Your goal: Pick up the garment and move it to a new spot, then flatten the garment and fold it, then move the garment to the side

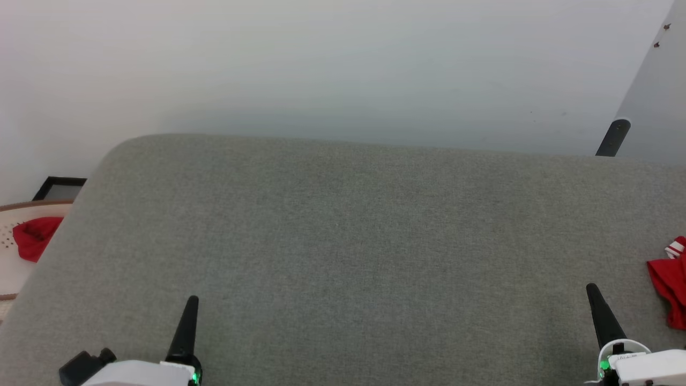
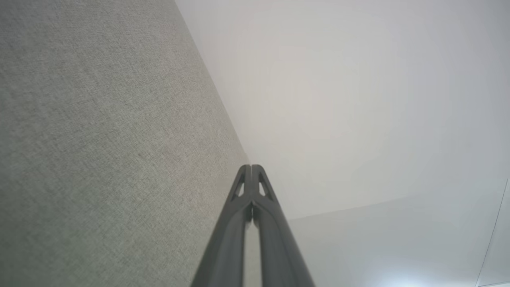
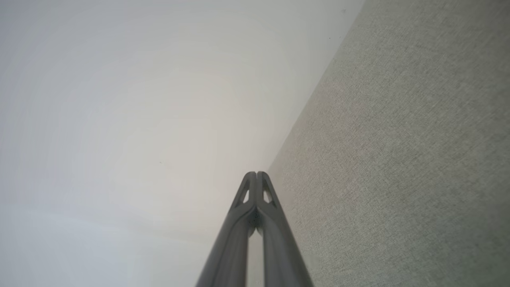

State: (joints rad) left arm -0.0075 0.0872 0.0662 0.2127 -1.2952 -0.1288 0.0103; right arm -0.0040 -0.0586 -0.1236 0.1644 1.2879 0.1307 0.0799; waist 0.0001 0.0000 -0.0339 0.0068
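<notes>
Black fingers of the left gripper [image 1: 192, 300] rise from the near edge of the bench [image 1: 343, 241], toward its near-left corner, pressed together into a single point. The left wrist view shows the same: the two fingertips [image 2: 257, 175] meet with no gap and nothing is caught between them. The right gripper [image 1: 591, 288] stands likewise at the near edge, toward the near-right corner, and in its own wrist view the tips [image 3: 263, 181] touch, empty. Both pairs hang well above bare grey woven upholstery, well apart from each other.

Just past the right gripper, out toward the bench's right edge, lies the garment [image 1: 667, 287]: a crumpled red heap with a bit of white-and-red striped trim at its far end, cut off by the side of the head view. It sits beside the right fingers, a little farther from the near edge than their tips, and does not touch them. It is well apart from the left gripper.

Off the left edge, lower than the bench top, a small plain red cloth [image 1: 33, 237] rests on a pale perforated tray [image 1: 6, 252] with a wood-coloured rim. Beyond that is a black frame [image 1: 58, 187]. Past the far-right corner a dark post [image 1: 613, 138] slants upward.
</notes>
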